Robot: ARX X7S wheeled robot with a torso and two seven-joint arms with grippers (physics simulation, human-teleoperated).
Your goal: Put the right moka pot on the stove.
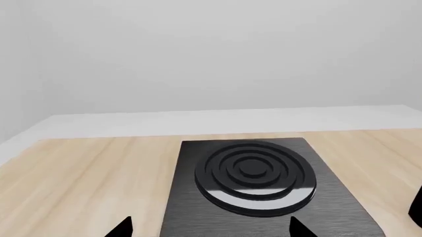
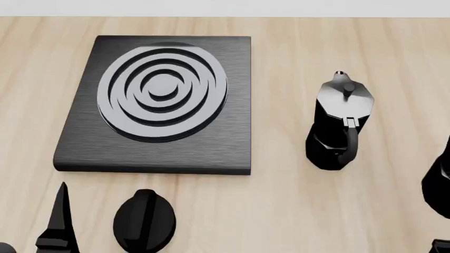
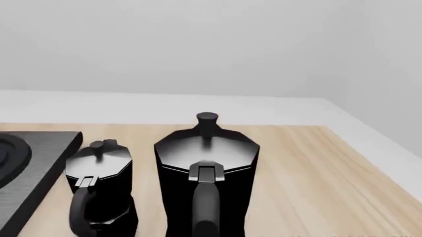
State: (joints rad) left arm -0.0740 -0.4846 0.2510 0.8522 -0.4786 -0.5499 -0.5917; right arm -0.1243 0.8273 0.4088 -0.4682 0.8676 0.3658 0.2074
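Left gripper (image 1: 209, 228): you see its two fingertips spread wide apart, holding nothing, above the desk's near edge.
Right gripper: your views do not show its fingers, so its opening cannot be told.
Right moka pot (image 3: 205, 177): it stands upright on the desk (image 2: 295, 211) near the right edge, handle toward your right wrist camera; the head view cuts it off.
Left moka pot (image 2: 339, 124): upright, between the right pot and the stove.
Stove (image 2: 158, 100): flat toward the far left; burner bare.
Dial knob (image 2: 144, 220): near edge, in front of the stove.
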